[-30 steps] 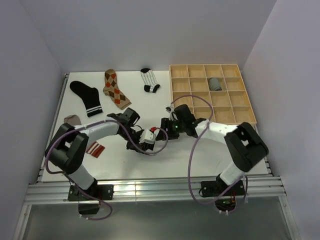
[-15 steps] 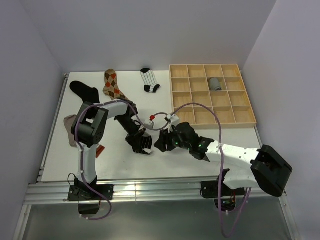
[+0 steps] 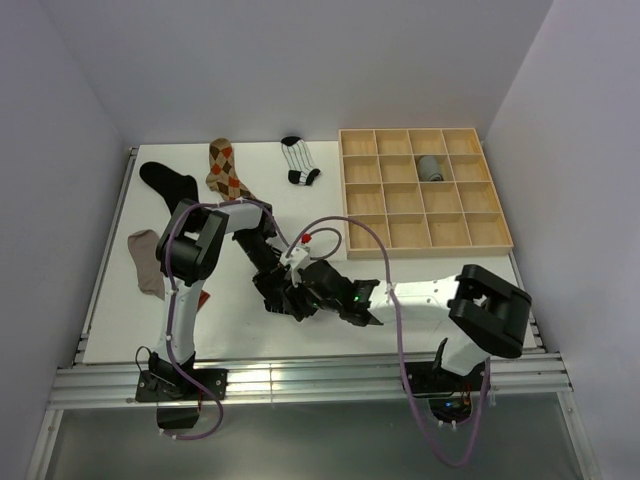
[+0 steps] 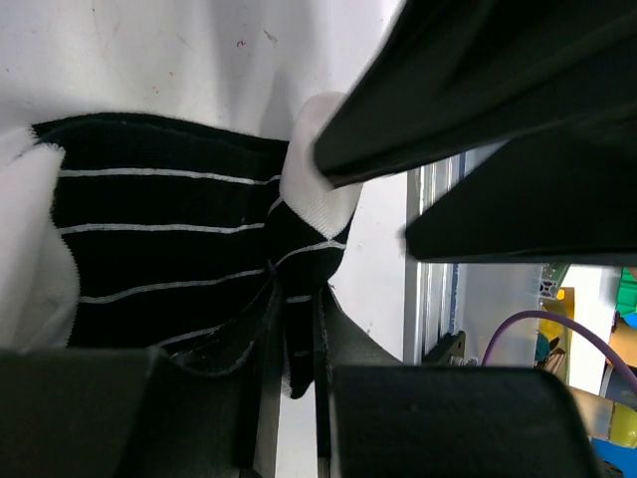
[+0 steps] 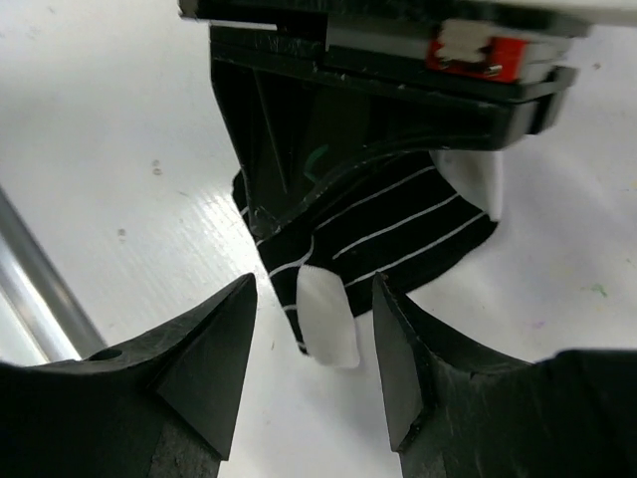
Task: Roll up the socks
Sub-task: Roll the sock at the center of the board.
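Note:
A black sock with thin white stripes (image 4: 169,239) and white tips lies flat on the white table near the front. My left gripper (image 4: 296,334) is shut on its near edge. In the top view it (image 3: 276,286) sits over the sock. My right gripper (image 5: 314,289) is open, and its fingers straddle the sock's white tip (image 5: 328,321) without touching. In the top view it (image 3: 306,296) is right beside the left gripper. In the right wrist view the sock (image 5: 398,229) runs under the left gripper's body.
At the back lie a black sock with white bands (image 3: 165,180), an argyle sock (image 3: 228,170) and a striped sock (image 3: 298,160). A taupe sock (image 3: 145,262) lies at the left. The wooden grid tray (image 3: 400,170) at the right holds a rolled grey sock (image 3: 430,167).
My right gripper has moved from near the tray down and left to the striped sock. The left arm has changed its pose, and its gripper stays at the sock.

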You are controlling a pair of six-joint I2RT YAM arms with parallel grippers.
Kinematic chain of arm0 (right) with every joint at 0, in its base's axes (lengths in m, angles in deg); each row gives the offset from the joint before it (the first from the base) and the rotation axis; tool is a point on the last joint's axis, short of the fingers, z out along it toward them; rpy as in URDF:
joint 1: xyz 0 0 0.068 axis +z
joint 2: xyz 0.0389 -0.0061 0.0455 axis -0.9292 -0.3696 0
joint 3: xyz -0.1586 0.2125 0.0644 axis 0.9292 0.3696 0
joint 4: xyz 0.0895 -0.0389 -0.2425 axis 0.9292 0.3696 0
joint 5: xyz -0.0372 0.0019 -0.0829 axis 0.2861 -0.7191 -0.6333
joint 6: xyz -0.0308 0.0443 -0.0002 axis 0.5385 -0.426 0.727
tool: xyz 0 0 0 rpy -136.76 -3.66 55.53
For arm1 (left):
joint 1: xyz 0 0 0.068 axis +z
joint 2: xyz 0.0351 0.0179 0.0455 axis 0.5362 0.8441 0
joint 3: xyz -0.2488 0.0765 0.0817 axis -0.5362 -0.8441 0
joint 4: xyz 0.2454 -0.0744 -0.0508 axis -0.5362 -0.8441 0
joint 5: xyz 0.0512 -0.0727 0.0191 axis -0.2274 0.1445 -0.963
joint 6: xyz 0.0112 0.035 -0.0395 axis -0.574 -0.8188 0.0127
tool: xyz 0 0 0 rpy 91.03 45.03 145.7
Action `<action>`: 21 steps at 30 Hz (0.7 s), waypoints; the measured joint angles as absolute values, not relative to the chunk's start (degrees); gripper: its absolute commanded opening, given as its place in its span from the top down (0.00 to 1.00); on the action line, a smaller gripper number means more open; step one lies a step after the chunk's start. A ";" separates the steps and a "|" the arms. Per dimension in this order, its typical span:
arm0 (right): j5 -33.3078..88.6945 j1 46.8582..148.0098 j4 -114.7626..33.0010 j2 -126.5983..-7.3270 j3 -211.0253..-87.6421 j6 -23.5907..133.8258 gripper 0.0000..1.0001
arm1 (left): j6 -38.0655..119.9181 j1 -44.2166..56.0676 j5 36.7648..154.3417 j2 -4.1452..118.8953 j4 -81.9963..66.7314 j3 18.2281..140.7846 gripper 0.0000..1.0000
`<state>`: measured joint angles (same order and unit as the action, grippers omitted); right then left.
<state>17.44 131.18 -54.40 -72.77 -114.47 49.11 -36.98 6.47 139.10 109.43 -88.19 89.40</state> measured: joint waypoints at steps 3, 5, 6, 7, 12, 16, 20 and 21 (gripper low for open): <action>16.11 132.23 -54.32 -76.31 -115.83 50.18 0.43 | -36.98 6.47 139.06 109.43 -88.26 89.40 1.00; 15.45 132.88 -54.27 -77.91 -116.51 50.66 0.44 | -36.98 6.47 139.04 109.43 -88.26 89.40 1.00; 15.15 133.15 -54.27 -78.63 -116.81 50.91 0.44 | -36.98 6.47 139.04 109.43 -88.26 89.40 0.99; 14.95 133.43 -54.30 -79.33 -117.05 51.06 0.48 | -36.98 6.47 139.04 109.43 -88.26 89.40 0.98; 14.56 134.09 -54.21 -82.22 -118.21 51.41 0.71 | -36.83 6.47 138.91 109.43 -88.28 89.55 0.89; 13.94 134.35 -54.19 -83.09 -118.82 51.15 0.84 | -36.08 6.58 138.49 109.43 -88.17 89.75 0.76; 14.16 134.13 -54.30 -83.13 -118.80 50.10 0.88 | -33.57 6.86 138.54 108.42 -86.16 88.87 0.64; 14.66 133.93 -54.40 -83.16 -118.80 49.70 0.88 | -32.39 7.08 138.60 107.39 -84.93 88.07 0.63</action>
<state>14.66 133.93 -54.40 -83.16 -118.80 49.70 -32.39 7.08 138.60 107.40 -84.93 88.07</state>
